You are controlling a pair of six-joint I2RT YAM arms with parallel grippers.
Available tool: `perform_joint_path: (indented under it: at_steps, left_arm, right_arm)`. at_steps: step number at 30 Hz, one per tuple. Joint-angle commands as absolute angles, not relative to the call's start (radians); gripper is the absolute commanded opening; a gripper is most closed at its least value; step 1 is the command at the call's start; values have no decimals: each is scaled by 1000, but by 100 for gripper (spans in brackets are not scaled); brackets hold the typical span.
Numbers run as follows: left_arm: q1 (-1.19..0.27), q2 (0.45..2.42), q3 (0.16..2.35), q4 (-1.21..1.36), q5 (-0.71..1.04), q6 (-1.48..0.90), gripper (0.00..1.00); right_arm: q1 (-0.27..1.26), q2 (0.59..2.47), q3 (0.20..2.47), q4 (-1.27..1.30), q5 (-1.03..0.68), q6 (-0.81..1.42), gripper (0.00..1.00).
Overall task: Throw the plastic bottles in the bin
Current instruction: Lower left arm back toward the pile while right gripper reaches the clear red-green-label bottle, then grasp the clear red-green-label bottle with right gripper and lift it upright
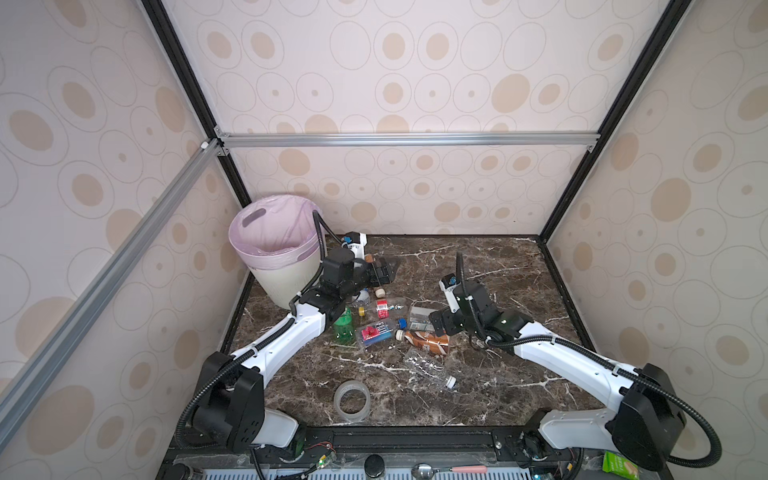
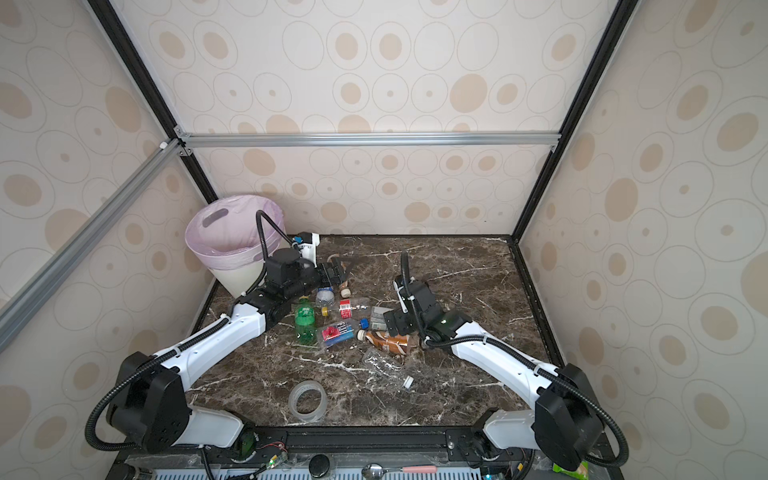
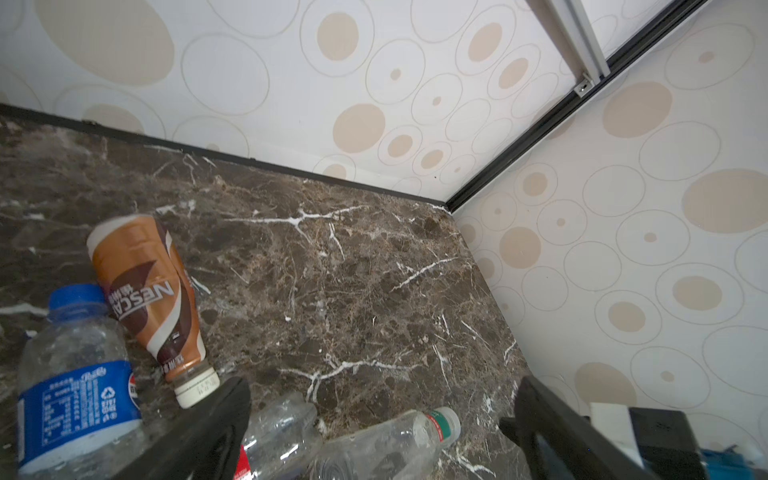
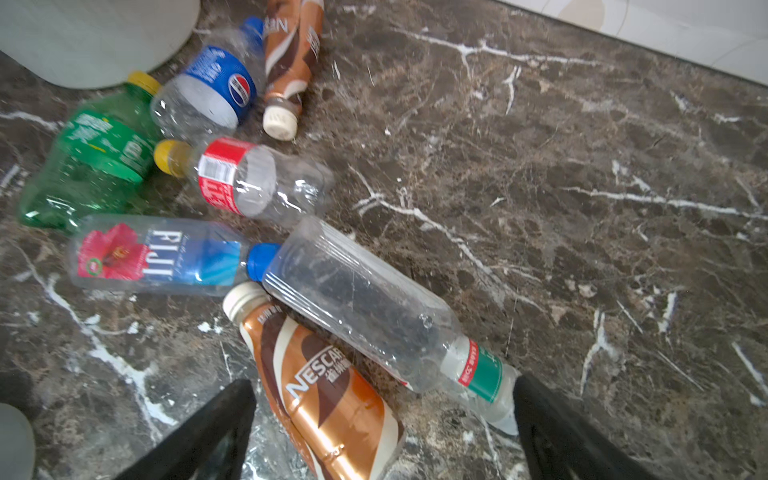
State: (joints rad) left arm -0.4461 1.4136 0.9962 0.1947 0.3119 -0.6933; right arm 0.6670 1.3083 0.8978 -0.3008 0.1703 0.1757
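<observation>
Dark marble table [image 1: 478,395]. Round cream-white plastic bin [image 1: 282,286], pink-lined, sits left of centre in both top views. Clear, green and brown plastic bottles [image 1: 376,332] lie flat mid-frame, none held. Nothing gripped: left jaws wide over the cluster's upper end, right jaws wide, above the green-label bottle and the brown-wrapped bottle [image 4: 332,407]. Its long axis runs between them, cap pointing away, but it is not lined up for a pinch.

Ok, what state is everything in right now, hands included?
left hand: open, empty
right hand: open, empty
bin: upright, bag-lined
green bottle: lying, capped
Fiji bottle: lying, capped
Pepsi bottle: lying, capped
red-label bottle: lying, capped
green-label bottle: lying
brown bottles: both lying, capped
crushed clear bottle: lying apart, capped
tape ring: lying flat
</observation>
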Motion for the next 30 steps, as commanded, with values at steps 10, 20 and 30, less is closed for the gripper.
perform_joint_path:
  at_steps: [10, 20, 30]
  left_arm:
    - [-458, 1404, 966, 275, 345, -754, 99]
    - [-473, 1433, 962, 276, 346, -763, 99]
    - [-491, 1474, 986, 275, 345, -764, 99]
  right_arm:
    - [665, 1519, 914, -278, 191, 206, 100]
    - [631, 1627, 965, -280, 241, 218, 100]
    - [534, 1647, 967, -258, 179, 255, 100]
